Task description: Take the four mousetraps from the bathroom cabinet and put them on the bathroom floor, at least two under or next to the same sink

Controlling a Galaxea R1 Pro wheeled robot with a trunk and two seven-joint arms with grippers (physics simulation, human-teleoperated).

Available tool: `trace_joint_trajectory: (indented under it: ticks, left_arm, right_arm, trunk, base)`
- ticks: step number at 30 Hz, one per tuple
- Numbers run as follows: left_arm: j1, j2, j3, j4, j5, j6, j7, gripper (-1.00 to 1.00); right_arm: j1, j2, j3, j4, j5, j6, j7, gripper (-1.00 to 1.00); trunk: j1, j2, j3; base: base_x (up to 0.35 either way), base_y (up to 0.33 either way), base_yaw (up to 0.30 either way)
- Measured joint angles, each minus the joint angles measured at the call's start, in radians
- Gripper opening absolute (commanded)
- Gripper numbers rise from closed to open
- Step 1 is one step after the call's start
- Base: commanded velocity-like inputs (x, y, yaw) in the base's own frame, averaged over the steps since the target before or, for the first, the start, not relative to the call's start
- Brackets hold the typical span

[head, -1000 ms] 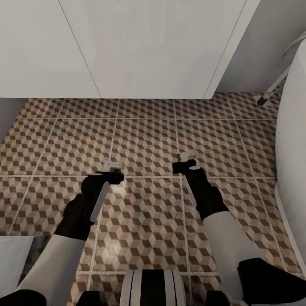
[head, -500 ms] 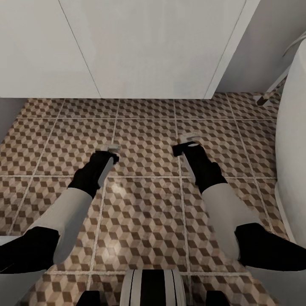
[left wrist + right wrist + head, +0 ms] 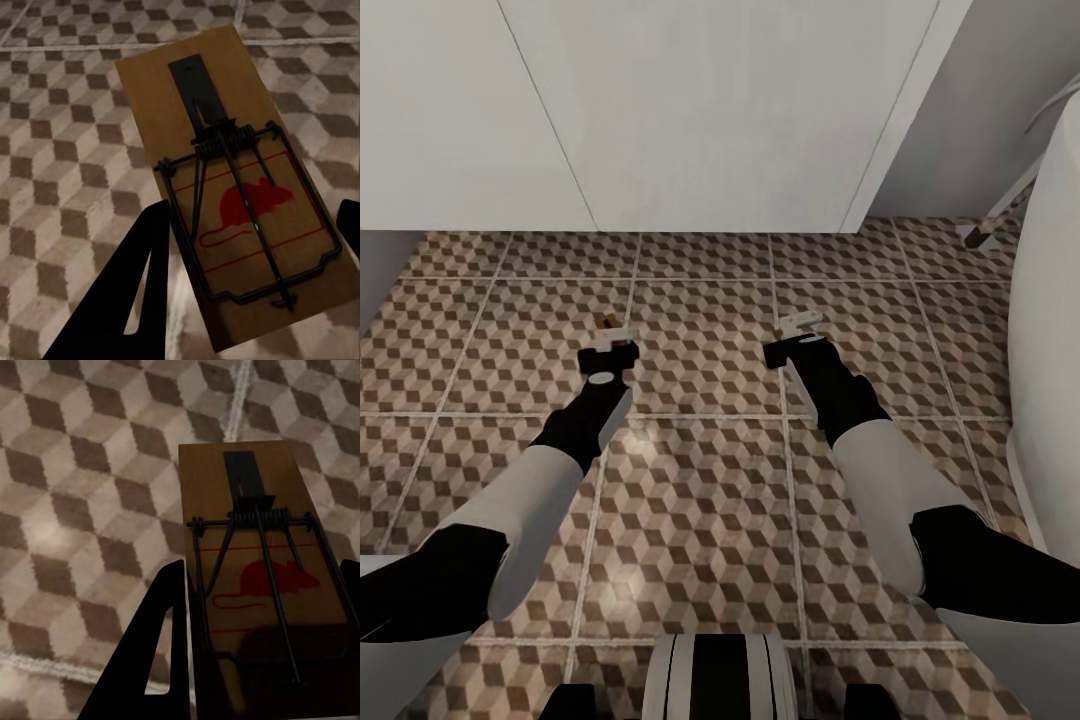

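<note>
Each gripper carries a mousetrap over the bathroom floor (image 3: 700, 340). In the left wrist view, a brown wooden mousetrap (image 3: 232, 187) with dark wire and a red mouse mark sits between the black fingers (image 3: 139, 300) of my left gripper (image 3: 255, 210), which is shut on it. My right gripper (image 3: 262, 566) is shut on a second mousetrap (image 3: 259, 577) the same way. From the head view, the left gripper (image 3: 612, 338) and right gripper (image 3: 798, 325) reach forward side by side over the cube-patterned tiles. Whether either trap touches the floor cannot be told. The cabinet is in view.
A large white flat-faced unit (image 3: 660, 110) stands along the far side of the floor. At the right edge a white curved body (image 3: 1050, 350) rises beside my right arm, with a slim metal leg (image 3: 990, 228) behind it. Bare tiles lie between the grippers and the white unit.
Both arms have stretched forward, carrying the traps farther from my base toward the white unit. The left gripper moved more than the right. The view itself has not shifted.
</note>
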State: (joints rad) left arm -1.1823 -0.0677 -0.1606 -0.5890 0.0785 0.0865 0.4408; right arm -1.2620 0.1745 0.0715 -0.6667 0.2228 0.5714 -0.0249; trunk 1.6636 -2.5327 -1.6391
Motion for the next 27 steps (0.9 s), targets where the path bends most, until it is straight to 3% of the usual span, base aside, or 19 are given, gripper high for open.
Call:
trace_joint_trajectory:
  ticks: [8,12,15,23,27]
  left_arm:
    - [0.000,-0.003,-0.009,0.002,-0.001,-0.015,0.002,-1.00]
    - [0.002,-0.004,-0.062,-0.003,-0.008,-0.016,0.006,-1.00]
    - [0.004,-0.004,-0.078,-0.011,-0.008,-0.016,0.021,-1.00]
    - [0.036,-0.011,-0.088,-0.115,-0.008,-0.013,0.036,-1.00]
    - [0.041,-0.013,-0.089,-0.127,-0.008,-0.012,0.037,-1.00]
  right_arm:
    - [0.000,0.000,0.001,0.003,0.000,-0.006,0.000,-1.00]
    - [0.000,0.000,0.001,0.003,0.000,-0.025,0.000,-1.00]
    - [0.000,0.000,0.001,0.003,0.000,-0.028,0.000,-1.00]
    - [0.000,0.000,0.001,0.006,0.000,-0.030,0.000,-1.00]
    - [-0.001,0.000,-0.003,0.088,0.000,-0.064,-0.015,-1.00]
  trunk:
    - [0.000,0.000,0.000]
    - [0.000,0.000,0.000]
    - [0.000,0.000,0.000]
    - [0.000,0.000,0.000]
    - [0.000,0.000,0.000]
  base:
    - [0.000,0.000,0.000]
    - [0.000,0.000,0.000]
    - [0.000,0.000,0.000]
    - [0.000,0.000,0.000]
    - [0.000,0.000,0.000]
